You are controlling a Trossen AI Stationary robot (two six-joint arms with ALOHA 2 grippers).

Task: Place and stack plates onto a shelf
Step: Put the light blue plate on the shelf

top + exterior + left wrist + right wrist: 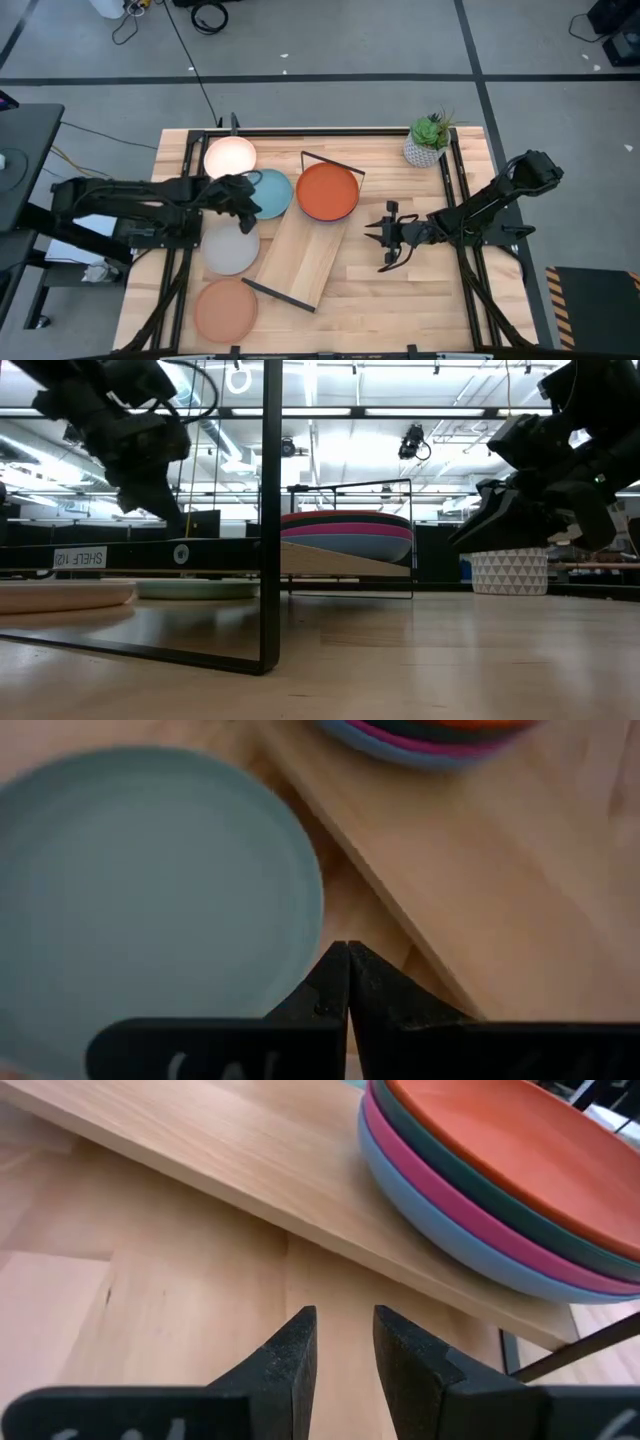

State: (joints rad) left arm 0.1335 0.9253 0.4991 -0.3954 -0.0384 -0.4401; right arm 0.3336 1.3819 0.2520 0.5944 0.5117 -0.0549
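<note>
The light-wood shelf [300, 255] lies slantwise on the table. A stack of plates [327, 192] rests on its far end: blue at the bottom, then pink, teal, and orange on top [500, 1170]. To the left of the shelf, flat on the table, lie the cream plate [230, 157], light blue plate [272, 195], grey plate [230, 250] and peach plate [226, 310]. My left gripper [245, 200] is shut and hovers raised over the light blue plate's rim [300, 890]. My right gripper [385, 235] is open, right of the shelf, pointing at the stack.
A white plant pot [428, 142] stands at the table's far right. The shelf's black wire frames [330, 162] stand at both its ends; the near one [270, 510] shows close in the low view. Bare wood lies between the shelf and my right gripper.
</note>
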